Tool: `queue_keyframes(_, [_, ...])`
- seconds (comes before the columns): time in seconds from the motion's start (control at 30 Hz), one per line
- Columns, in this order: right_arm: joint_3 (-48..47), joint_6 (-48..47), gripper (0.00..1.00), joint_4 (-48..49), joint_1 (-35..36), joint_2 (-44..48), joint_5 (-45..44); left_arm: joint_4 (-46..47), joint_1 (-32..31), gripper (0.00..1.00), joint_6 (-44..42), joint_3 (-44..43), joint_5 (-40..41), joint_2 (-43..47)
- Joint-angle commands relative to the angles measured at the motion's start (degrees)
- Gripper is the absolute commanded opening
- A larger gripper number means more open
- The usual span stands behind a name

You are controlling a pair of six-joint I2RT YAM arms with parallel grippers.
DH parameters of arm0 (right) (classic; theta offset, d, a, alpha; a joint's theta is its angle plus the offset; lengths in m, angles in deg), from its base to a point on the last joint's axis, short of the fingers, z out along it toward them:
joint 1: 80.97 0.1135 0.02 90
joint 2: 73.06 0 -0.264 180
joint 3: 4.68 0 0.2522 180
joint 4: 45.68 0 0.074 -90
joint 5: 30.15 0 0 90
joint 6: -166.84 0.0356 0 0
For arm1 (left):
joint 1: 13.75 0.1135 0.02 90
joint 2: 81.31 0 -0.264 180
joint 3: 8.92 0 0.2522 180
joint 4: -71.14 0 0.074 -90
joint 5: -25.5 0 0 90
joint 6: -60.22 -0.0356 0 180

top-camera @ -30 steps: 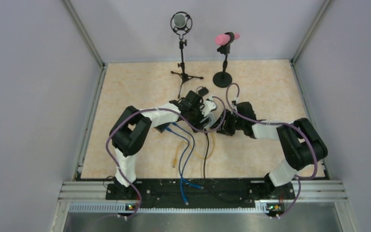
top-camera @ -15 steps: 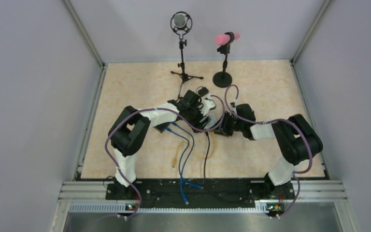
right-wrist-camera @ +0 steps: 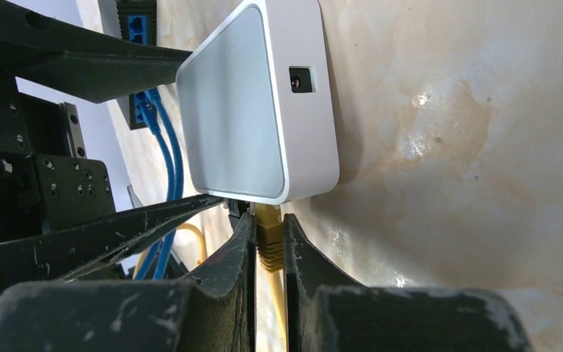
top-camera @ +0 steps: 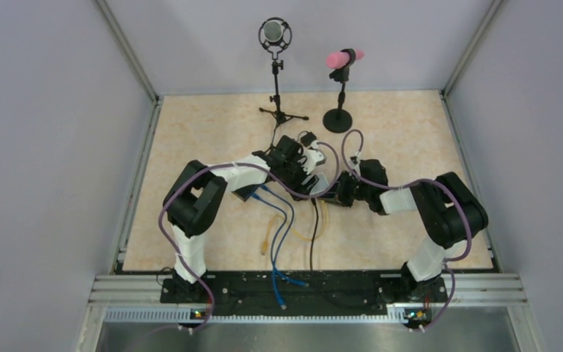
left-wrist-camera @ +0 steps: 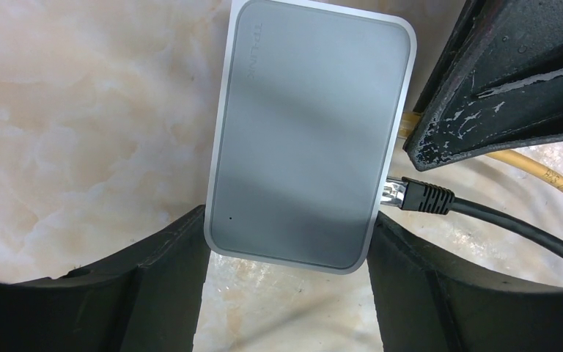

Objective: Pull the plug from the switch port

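Note:
A small white-grey switch lies on the marble table, also in the right wrist view and the top view. My left gripper is shut on the switch's near end, a finger on each side. A black plug and a yellow plug sit in the switch's ports. My right gripper is shut on the yellow plug right at the port; its yellow cable trails away. In the top view both grippers meet at mid-table, left and right.
A black switch with blue cables lies under the left arm. Black and yellow cables run toward the near edge. Two microphone stands stand at the back.
The right arm's elbow has drawn in toward the centre while its gripper stays at the switch. The left arm has shifted slightly toward the back.

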Motion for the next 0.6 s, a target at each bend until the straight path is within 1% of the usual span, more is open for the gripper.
queue_keyframes(0.0, [0.7,0.5,0.0,2.9,0.5,0.0,1.9,-1.0,1.2,0.1,6.7,2.5,-1.1,-1.8])
queue_keyframes(0.13, [1.1,0.1,0.0,2.6,0.3,0.0,2.5,0.5,2.6,0.09,7.7,3.6,-1.7,-1.8])
queue_keyframes(0.17, [1.2,0.3,0.02,1.8,0.1,0.0,2.0,0.5,2.7,0.09,7.3,3.8,-2.3,-1.6])
queue_keyframes(0.2, [1.4,0.6,0.1,1.7,-0.3,-0.2,1.8,0.6,2.7,0.09,6.7,4.2,-2.8,-1.1])
queue_keyframes(0.27, [1.7,1.9,0.35,3.4,-1.1,-0.8,2.4,0.6,2.6,0.1,5.7,4.8,-4.2,-0.5])
queue_keyframes(0.3, [1.9,2.9,0.43,5.1,-1.4,-1.4,2.9,0.4,2.6,0.1,5.3,5.0,-4.9,-0.3])
queue_keyframes(0.37, [1.7,4.8,0.52,8.7,-2.1,-2.8,4.6,-0.5,2.3,0.1,4.3,5.3,-6.4,-0.1])
queue_keyframes(0.4, [1.2,5.4,0.54,9.7,-2.3,-3.5,5.1,-1.1,1.9,0.1,4.0,5.1,-6.4,-0.3])
queue_keyframes(0.43, [0.8,5.8,0.55,10.2,-2.3,-4.2,5.4,-1.9,1.7,0.09,3.6,4.8,-6.5,-0.5])
queue_keyframes(0.53, [-0.4,6.7,0.55,10.8,-2.6,-5.7,5.3,-1.7,1.2,0.09,3.5,5.8,-5.5,-0.6])
queue_keyframes(0.57, [-0.5,7.3,0.52,12.0,-2.7,-6.1,5.4,-1.6,1.2,0.09,3.6,6.1,-5.1,-0.5])
